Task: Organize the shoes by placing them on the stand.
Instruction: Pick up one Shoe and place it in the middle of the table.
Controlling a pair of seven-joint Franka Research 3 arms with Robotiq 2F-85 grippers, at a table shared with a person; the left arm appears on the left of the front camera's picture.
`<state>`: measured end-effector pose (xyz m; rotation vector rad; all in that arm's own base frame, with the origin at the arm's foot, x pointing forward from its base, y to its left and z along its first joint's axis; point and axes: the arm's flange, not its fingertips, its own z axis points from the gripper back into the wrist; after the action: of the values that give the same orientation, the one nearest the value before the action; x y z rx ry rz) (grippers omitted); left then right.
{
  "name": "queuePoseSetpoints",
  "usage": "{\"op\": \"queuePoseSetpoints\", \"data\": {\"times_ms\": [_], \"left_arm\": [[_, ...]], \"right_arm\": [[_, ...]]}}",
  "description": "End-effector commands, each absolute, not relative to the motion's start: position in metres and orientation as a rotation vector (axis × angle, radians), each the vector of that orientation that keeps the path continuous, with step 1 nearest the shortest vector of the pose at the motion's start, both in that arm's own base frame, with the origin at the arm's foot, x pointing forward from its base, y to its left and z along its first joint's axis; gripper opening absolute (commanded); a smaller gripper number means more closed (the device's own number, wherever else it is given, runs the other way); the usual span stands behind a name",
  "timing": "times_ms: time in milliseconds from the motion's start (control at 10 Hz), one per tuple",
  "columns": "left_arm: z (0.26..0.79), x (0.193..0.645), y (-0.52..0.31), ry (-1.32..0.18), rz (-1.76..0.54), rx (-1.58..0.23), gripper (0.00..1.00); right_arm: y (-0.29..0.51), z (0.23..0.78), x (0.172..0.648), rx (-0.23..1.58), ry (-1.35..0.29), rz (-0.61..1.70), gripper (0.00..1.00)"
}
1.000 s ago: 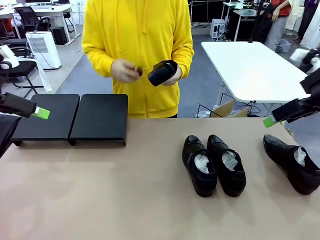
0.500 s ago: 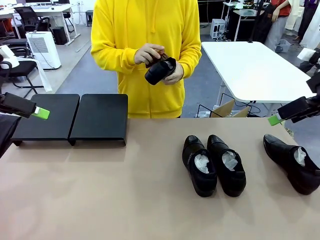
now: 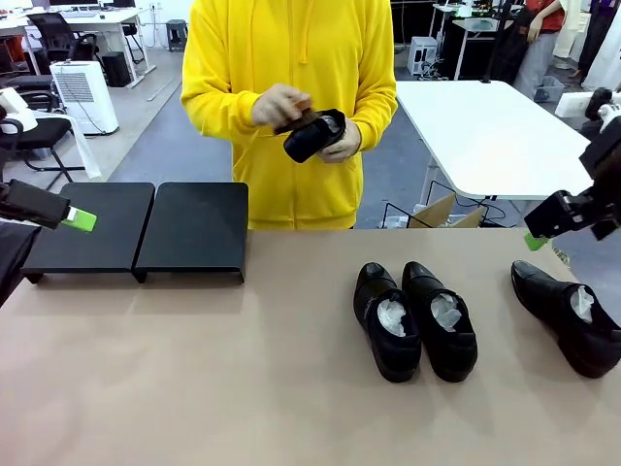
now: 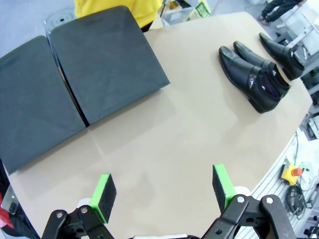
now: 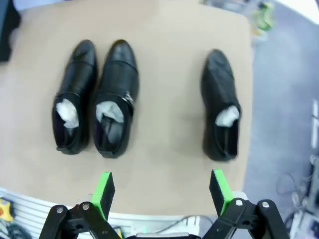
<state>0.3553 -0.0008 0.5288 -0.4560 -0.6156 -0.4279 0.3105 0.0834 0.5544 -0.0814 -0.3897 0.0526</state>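
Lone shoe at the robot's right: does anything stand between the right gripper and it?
Nothing visible does. In the right wrist view the open right gripper looks down on the lone shoe, which has bare table around it. The pair of shoes lies apart to one side, out of the way.

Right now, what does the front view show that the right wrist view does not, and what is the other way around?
Front view: a person in yellow holding a small brush to a fourth shoe, the black stand with no shoe on it yet, and the robot's left hand near it.
Right wrist view: both green pads of the right hand, standing wide apart.
Both: the pair of shoes side by side on the table and a single shoe apart from them, all stuffed with white paper.
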Motion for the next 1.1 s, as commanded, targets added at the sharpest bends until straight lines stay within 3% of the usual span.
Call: {"op": "queuePoseSetpoints", "data": {"times_ms": [0, 400, 900, 1000], "left_arm": [[0.528, 0.356, 0.0, -0.624, -0.441, -0.472, 1.0], [0.528, 0.356, 0.0, -0.624, -0.441, -0.472, 1.0], [0.528, 0.356, 0.0, -0.624, -0.441, -0.472, 1.0], [0.528, 0.356, 0.0, -0.624, -0.441, -0.472, 1.0]], "right_arm": [[0.113, 0.559, 0.305, -0.19, -0.307, -0.036, 1.0], [0.175, 0.518, 0.323, -0.08, -0.197, 0.11, 1.0], [0.216, 0.455, 0.353, 0.017, -0.075, 0.1, 1.0], [0.22, 0.45, 0.355, 0.0, -0.099, 0.067, 0.84]]}}
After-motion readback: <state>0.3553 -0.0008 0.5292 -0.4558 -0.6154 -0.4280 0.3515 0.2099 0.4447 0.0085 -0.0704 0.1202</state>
